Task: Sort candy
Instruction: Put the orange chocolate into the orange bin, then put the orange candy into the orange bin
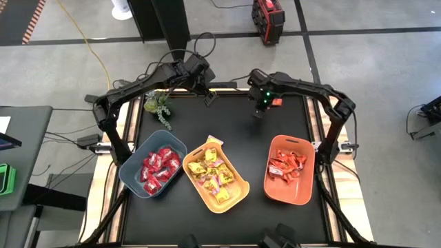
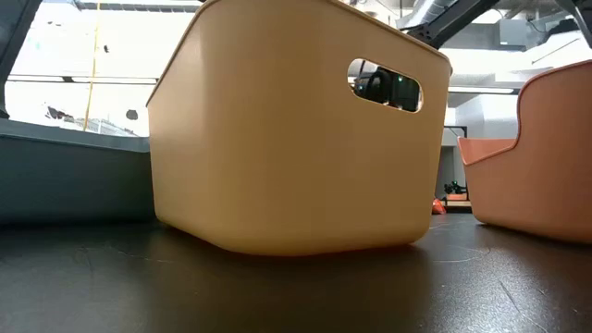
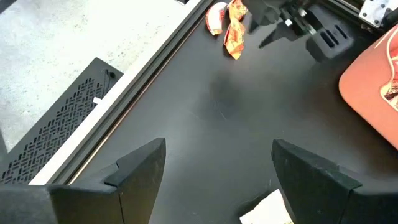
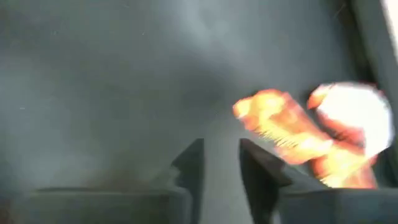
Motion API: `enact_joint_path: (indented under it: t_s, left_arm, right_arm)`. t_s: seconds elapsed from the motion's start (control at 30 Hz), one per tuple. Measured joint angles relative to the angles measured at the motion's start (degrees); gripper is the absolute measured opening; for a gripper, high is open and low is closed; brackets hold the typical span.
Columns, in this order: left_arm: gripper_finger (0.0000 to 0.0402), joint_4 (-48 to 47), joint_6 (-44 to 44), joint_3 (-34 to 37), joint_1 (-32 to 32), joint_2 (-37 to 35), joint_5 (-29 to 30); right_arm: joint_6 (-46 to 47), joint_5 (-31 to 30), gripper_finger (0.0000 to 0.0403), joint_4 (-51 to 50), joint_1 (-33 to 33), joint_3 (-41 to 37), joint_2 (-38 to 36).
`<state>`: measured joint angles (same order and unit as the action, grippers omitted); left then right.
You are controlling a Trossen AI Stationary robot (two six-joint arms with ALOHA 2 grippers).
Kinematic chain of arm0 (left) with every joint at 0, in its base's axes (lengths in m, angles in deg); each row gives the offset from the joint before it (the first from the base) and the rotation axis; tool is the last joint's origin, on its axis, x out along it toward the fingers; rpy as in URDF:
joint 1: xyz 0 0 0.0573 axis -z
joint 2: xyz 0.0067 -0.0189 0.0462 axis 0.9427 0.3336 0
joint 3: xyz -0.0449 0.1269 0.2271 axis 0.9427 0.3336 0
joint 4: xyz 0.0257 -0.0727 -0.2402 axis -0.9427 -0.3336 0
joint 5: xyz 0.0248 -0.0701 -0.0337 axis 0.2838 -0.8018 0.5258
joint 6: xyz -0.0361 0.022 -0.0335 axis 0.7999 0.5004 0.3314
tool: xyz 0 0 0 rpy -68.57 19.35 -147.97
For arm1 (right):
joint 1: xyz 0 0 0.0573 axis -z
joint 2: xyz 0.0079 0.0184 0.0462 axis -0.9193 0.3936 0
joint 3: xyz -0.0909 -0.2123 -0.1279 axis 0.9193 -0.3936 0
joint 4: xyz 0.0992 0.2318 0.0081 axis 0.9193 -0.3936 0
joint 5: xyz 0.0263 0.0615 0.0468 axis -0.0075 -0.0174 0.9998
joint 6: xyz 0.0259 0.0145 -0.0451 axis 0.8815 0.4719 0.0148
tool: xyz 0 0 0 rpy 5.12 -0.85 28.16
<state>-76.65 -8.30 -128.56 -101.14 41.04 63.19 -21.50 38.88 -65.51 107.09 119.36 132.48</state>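
Observation:
Two orange-red and white candies (image 1: 275, 102) lie on the black mat near its far edge; they also show in the left wrist view (image 3: 227, 22) and the right wrist view (image 4: 311, 130). My right gripper (image 1: 258, 111) hovers just beside them, toward the table's left, its fingers (image 4: 221, 168) a narrow gap apart with nothing between them. My left gripper (image 1: 209, 98) hangs over the far middle of the mat, open wide (image 3: 214, 168) and empty. Deep red candies (image 1: 158, 165), yellow candies (image 1: 215, 172) and orange-red candies (image 1: 286, 165) lie sorted in three bins.
The blue-grey bin (image 1: 134, 155), yellow bin (image 1: 238, 196) and orange bin (image 1: 296, 196) stand in a row along the near half of the mat. A green plant sprig (image 1: 160, 105) lies at the far left. The yellow bin's wall (image 2: 277, 139) fills the low view.

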Motion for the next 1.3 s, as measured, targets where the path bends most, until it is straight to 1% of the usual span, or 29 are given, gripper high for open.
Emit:
enact_joint_path:
  t_s: [0.13,0.23,0.3,0.37,0.57,0.67,0.77,0.83,1.03,1.07,1.1,1.2,1.3]
  left_arm:
    - [0.0287,0.0,0.0,0.0,0.0,0.0,0.0]
    - [0.0287,0.0,0.07,0.0,0.34,0.0,0.04]
    - [0.0287,-0.01,0.09,0.0,0.68,0.0,0.04]
    - [0.0287,-0.02,0.09,0.0,0.93,0.0,0.02]
    - [0.0287,-0.04,0.2,0.0,1.27,0.0,0.02]
    - [0.0287,-0.04,0.2,0.0,1.31,0.0,0.02]
    - [0.0287,-0.02,0.2,0.0,1.31,0.0,0.02]
    - [0.0287,0.0,0.17,0.0,1.31,0.0,0.02]
    - [0.0287,0.01,0.03,0.0,1.31,0.0,0.01]
    - [0.0287,-0.01,0.29,0.0,1.31,0.0,-0.12]
    - [0.0287,-0.04,0.85,0.0,1.31,0.0,-0.83]
    - [0.0287,-0.08,2.45,0.0,1.3,0.0,-4.27]
    - [0.0287,-0.2,2.93,0.0,1.31,0.0,-4.83]
  right_arm:
    - [-9.24,-0.83,0.0241,-0.03,0.96,-0.02,1.09]
    - [-12.26,-4.03,0.028,-0.5,1.14,-0.02,2.84]
    - [-14.1,-4.68,0.0289,-1.42,1.16,-0.04,4.3]
    - [-15.49,-4.78,0.029,-1.76,1.14,-0.04,5.57]
    - [-16.0,-5.81,0.028,-1.88,1.12,0.22,9.29]
    - [-16.0,-5.96,0.0262,-2.38,1.08,0.24,9.94]
    - [-16.0,-5.88,0.0222,-3.43,0.62,0.15,9.68]
    - [-15.86,-4.53,0.0183,-5.25,0.26,-0.02,9.55]
    - [-13.24,-3.14,0.0036,-9.39,-0.49,-0.2,9.86]
    - [-12.52,-2.2,0.0019,-9.93,-0.54,-0.22,9.65]
    - [-11.53,-0.8,0.0012,-10.48,-0.66,-0.22,9.29]
    - [-9.89,2.05,0.0014,-11.3,-1.03,-0.22,7.15]
    - [-9.71,3.12,0.0007,-11.48,-1.78,-0.22,3.09]
